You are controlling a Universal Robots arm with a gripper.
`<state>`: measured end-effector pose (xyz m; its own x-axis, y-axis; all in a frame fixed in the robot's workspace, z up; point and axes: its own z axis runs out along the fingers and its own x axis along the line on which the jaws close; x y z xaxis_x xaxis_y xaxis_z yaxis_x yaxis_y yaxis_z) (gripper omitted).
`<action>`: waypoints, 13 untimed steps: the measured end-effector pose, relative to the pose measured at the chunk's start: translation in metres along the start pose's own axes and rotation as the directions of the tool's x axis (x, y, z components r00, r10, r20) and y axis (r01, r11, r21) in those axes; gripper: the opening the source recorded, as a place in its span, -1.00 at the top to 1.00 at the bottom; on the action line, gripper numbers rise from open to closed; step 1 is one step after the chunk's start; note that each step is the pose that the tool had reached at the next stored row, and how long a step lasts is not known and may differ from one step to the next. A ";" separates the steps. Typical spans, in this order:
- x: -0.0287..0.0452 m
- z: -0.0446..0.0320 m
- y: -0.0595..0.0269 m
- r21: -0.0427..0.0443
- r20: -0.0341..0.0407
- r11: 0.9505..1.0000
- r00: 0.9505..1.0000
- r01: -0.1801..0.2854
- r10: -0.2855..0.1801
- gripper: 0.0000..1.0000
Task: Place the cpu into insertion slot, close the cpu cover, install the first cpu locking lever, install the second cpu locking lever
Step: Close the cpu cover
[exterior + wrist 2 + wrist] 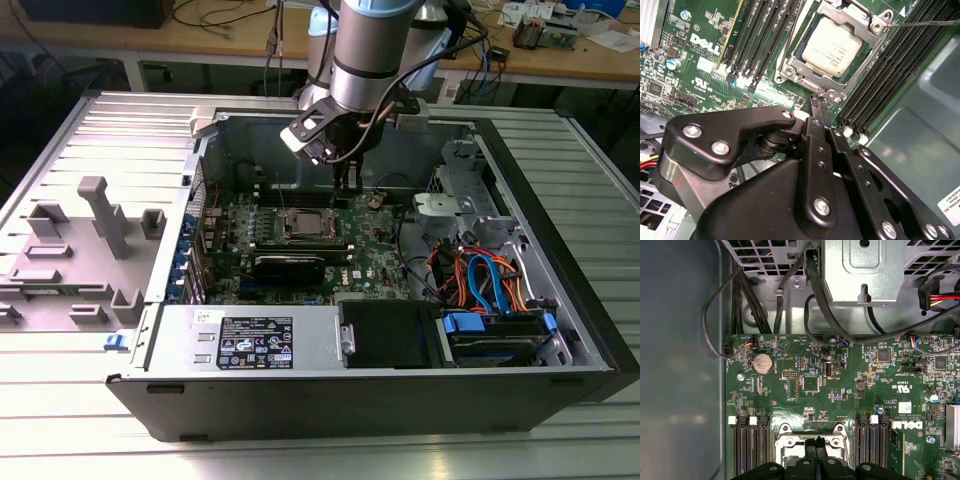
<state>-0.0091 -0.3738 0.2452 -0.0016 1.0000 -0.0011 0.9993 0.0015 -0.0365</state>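
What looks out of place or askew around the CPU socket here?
The cpu sits square under the lowered cpu cover. One oddity: a thin metal lever juts from the cover's corner across the memory slots, seemingly not latched. Nothing looks damaged.

Arm point(370, 50): cylindrical silver-grey housing, pale blue cap at the upper joint, dark band beneath. Black cables point(455, 58) loop alongside the wrist. 1 pale rectangular module point(312, 128) with a dark round opening is fitted at the wrist. Gripper point(817, 104): matte black throughout. Flat linkage bars point(812, 165) pinned with silver screws point(821, 206), rounded knuckle housings on both sides, 2 narrow fingers point(821, 117) tapering to slim tips.
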 end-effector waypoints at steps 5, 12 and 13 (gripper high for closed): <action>0.0000 0.0013 -0.0111 0.000 -0.001 1.000 1.000 0.000 0.000 0.79; 0.0000 0.0027 -0.0243 0.000 -0.002 1.000 1.000 0.000 0.000 0.79; 0.0000 0.0028 -0.0252 0.000 -0.002 1.000 1.000 0.000 0.000 0.79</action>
<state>-0.0343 -0.3738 0.2433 -0.0017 1.0000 0.0005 0.9993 0.0018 -0.0365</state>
